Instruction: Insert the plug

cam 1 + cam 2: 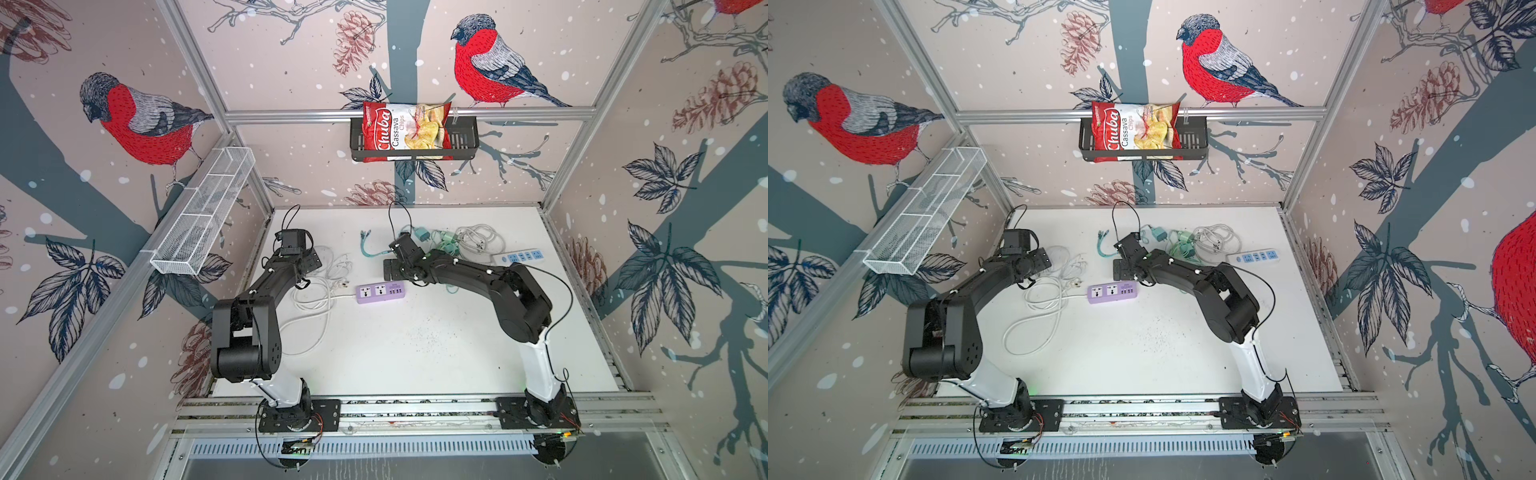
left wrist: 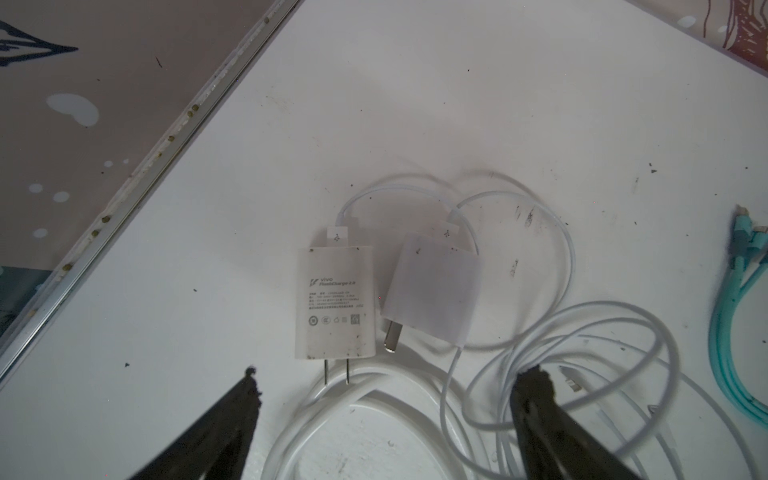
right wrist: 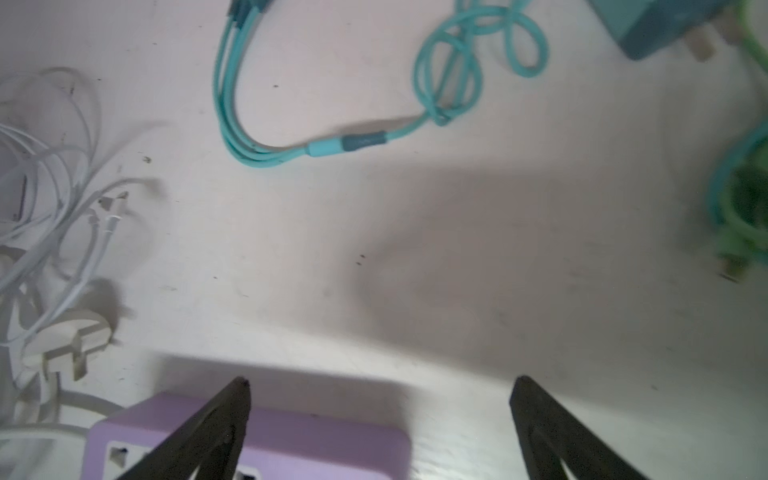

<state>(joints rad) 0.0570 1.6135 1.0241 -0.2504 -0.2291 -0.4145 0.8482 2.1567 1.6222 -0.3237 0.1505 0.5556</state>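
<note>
Spread and empty, the left gripper [image 2: 392, 374] hangs over white cable loops [image 2: 415, 399], and the right gripper [image 3: 382, 381], likewise wide apart and holding nothing, hovers over one edge of the purple power strip [image 1: 380, 291]. Likely the plug, the white charger [image 2: 334, 301] lies flat just ahead of the left gripper, its long axis along the reach and its prongs [image 2: 347, 374] pointing back at it; the left gripper is the nearer.

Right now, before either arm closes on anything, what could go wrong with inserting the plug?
The printed charger and plain charger lie nearly touching; the open left gripper could catch both. White cables loop beside them and may snag. The purple power strip lies unheld near the open right gripper and might slide when pushed.
</note>
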